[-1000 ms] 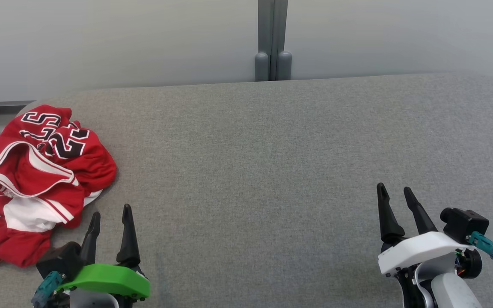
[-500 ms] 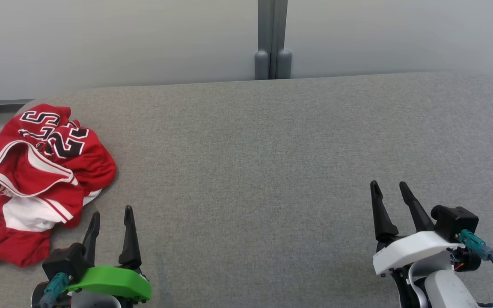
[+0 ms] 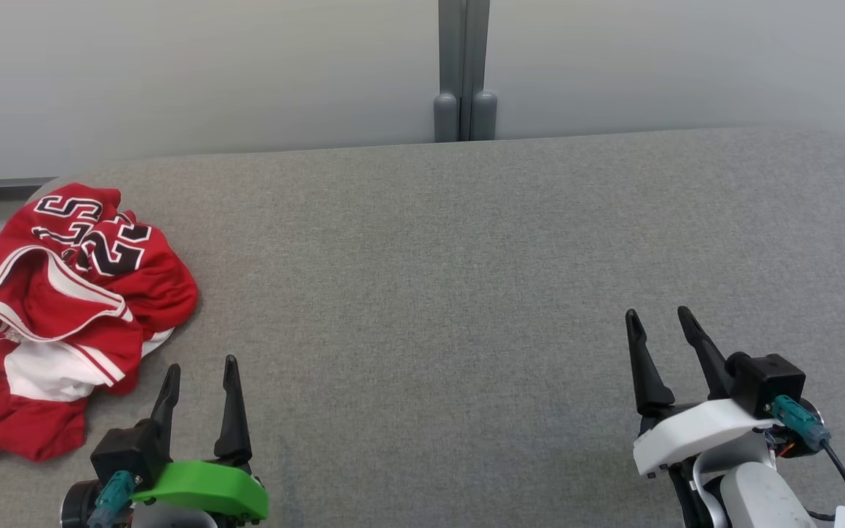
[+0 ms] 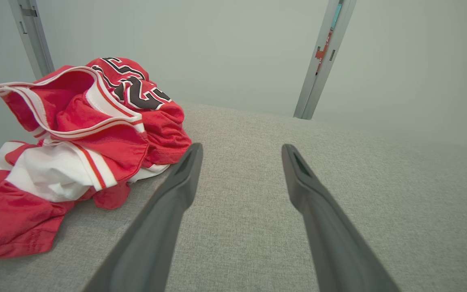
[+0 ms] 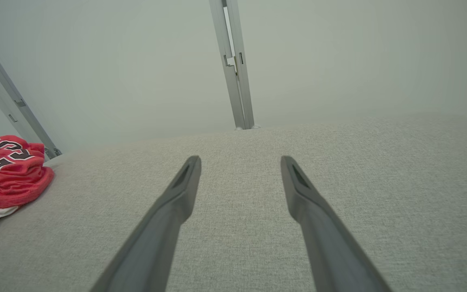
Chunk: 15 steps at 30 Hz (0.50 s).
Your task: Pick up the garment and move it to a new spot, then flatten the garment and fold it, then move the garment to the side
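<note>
1. You have a wide grey cloth-covered table spanning the head view, most of it bare.
2. The garment is a red jersey with white trim and black numerals. It lies crumpled in a heap at the table's left end, with its outer folds reaching the left rim. The heap's long axis runs roughly from the near edge toward the far edge. The numerals sit at the far end and a white-banded part at the near end. You cannot tell which way the collar or hem points.
3. The left gripper is poised just beside the heap's near right corner, with its fingers spread apart and holding nothing.
4. The right gripper is well apart from the garment, over bare table at the right, its fingers likewise apart and empty.
5. Progress, as a judgement: no step looks done — picking up, moving, flattening, folding and setting aside all remain.
</note>
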### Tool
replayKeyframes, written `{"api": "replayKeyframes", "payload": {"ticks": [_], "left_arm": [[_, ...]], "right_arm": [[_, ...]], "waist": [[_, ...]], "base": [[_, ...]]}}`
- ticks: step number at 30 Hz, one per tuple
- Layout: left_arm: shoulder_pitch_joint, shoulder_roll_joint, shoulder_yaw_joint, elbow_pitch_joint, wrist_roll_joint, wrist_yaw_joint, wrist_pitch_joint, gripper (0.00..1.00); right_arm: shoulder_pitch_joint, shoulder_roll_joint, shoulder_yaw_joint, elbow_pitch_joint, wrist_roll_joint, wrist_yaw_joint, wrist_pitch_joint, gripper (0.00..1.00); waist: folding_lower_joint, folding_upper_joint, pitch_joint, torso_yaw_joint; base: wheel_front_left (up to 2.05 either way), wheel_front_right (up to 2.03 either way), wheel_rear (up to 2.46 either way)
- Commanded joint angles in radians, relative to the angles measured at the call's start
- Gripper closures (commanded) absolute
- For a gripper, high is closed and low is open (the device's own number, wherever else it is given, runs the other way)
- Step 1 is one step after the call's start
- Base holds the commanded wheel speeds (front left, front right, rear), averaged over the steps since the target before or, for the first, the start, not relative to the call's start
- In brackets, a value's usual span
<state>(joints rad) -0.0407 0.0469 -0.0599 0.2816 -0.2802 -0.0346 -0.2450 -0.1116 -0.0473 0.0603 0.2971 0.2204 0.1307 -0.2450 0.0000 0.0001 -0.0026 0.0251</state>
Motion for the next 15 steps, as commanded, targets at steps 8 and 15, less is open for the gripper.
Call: {"api": "replayKeyframes", "payload": {"ticks": [8,15], "left_arm": [[0.015,0.006,-0.014,0.003,0.063,0.011,-0.021,0.0],[0.014,0.006,-0.01,0.005,0.053,0.007,-0.021,0.0]], "right_arm": [[-0.006,-0.005,0.012,0.0,-0.062,0.0,-0.022,0.0],[-0.006,-0.005,0.012,0.004,-0.057,0.0,-0.021,0.0]], "waist": [[0.0,-0.0001,-0.001,-0.003],[0.0,-0.0001,-0.002,-0.008]], "base": [[0.0,0.0,0.0],[0.0,0.0,0.0]]}}
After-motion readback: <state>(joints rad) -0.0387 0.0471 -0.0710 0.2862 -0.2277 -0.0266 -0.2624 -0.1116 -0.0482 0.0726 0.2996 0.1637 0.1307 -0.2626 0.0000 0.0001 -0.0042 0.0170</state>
